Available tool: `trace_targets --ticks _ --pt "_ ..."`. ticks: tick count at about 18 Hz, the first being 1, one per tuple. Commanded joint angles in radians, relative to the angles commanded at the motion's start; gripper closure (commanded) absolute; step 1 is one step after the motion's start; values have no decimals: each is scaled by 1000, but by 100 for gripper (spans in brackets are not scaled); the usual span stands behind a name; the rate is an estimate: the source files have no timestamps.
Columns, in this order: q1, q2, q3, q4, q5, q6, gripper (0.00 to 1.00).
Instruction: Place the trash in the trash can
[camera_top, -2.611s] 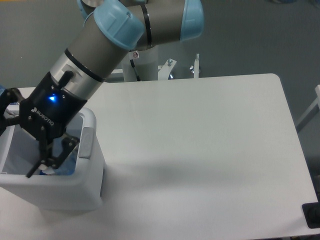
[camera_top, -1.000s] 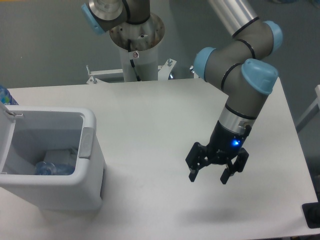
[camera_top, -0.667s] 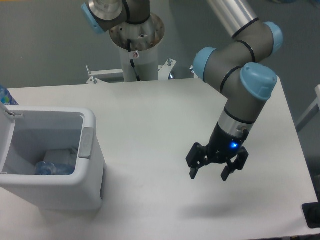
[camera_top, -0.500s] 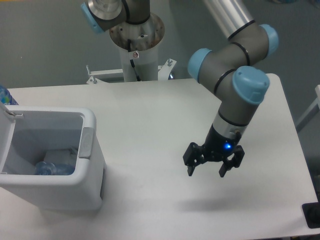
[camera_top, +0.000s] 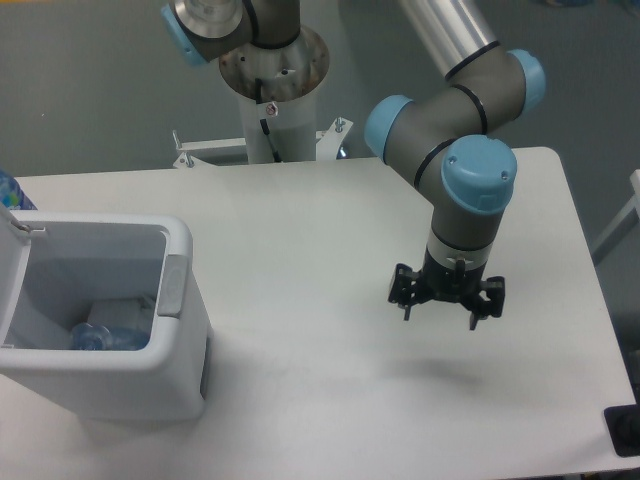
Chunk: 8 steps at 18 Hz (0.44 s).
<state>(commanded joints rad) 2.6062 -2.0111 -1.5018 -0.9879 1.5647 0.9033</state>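
Camera: bottle (camera_top: 98, 336) lies seemingly flat inside trash can (camera_top: 178, 380); pincer (camera_top: 441, 308) spread, empty

One trash can (camera_top: 176, 335), one water bottle (camera_top: 105, 337) inside it, one table (camera_top: 330, 240), one tool (camera_top: 441, 310).

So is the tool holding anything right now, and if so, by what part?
Nothing is held. The tool hangs open and empty above the table, well away from the trash can, where the bottle already lies inside.
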Motion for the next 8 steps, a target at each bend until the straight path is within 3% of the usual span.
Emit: trace_targets --ticks 8 --pt "-8 -1 -15 -3 77 155 0"
